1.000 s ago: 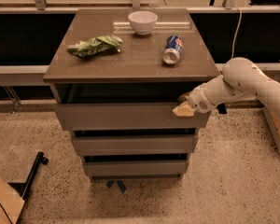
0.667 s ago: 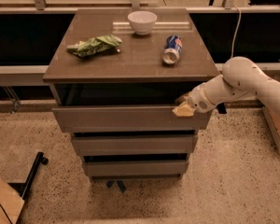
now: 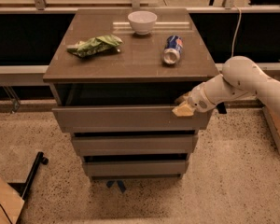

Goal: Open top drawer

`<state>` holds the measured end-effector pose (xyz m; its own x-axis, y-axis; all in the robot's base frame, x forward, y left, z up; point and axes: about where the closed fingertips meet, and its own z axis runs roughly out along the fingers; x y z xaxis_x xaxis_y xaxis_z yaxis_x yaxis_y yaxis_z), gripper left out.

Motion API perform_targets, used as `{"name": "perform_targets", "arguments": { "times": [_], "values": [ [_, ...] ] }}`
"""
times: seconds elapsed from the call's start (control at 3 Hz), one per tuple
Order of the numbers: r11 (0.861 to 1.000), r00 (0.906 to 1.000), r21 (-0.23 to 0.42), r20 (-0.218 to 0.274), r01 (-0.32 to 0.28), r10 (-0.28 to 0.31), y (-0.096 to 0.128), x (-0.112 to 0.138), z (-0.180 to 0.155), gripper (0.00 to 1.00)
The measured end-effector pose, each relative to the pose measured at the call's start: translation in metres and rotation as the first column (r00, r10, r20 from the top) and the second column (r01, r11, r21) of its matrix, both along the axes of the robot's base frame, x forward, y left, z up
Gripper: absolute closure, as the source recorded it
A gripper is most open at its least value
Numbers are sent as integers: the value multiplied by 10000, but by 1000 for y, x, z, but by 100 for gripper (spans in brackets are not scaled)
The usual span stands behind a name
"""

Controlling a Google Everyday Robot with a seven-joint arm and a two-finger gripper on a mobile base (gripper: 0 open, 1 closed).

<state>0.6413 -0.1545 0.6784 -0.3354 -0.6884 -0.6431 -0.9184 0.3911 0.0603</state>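
The top drawer (image 3: 126, 118) is the widest of three grey-brown fronts in the cabinet at the middle of the camera view. It stands pulled out a little, with a dark gap (image 3: 121, 94) showing its inside under the cabinet top. My gripper (image 3: 182, 104) is at the right end of the drawer front's upper edge. One tan fingertip (image 3: 183, 110) lies on the outside of the panel and the other sits behind it, and the gripper is opening. My white arm (image 3: 245, 80) reaches in from the right.
On the cabinet top (image 3: 130, 62) sit a white bowl (image 3: 142, 21), a green snack bag (image 3: 95, 45) and a blue can (image 3: 172, 49) lying on its side. The middle drawer (image 3: 133, 143) and the bottom drawer (image 3: 133, 168) are closed. A black stand leg (image 3: 30, 176) and a cardboard box (image 3: 2, 204) are at the lower left.
The gripper has opened wider at the right end of the top drawer's panel.
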Motion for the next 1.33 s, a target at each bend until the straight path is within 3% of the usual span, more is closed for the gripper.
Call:
{"name": "perform_targets", "arguments": {
  "times": [0.33, 0.67, 1.0, 1.33],
  "values": [
    [9999, 9994, -99, -357, 41, -45, -3, -11, -6, 30],
    [9999, 9993, -99, -358, 42, -46, -3, -11, -3, 6],
    [9999, 9993, -99, -360, 43, -47, -3, -11, -3, 0],
    [9990, 9893, -214, -1399, 397, -423, -14, -50, -15, 17]
  ]
}}
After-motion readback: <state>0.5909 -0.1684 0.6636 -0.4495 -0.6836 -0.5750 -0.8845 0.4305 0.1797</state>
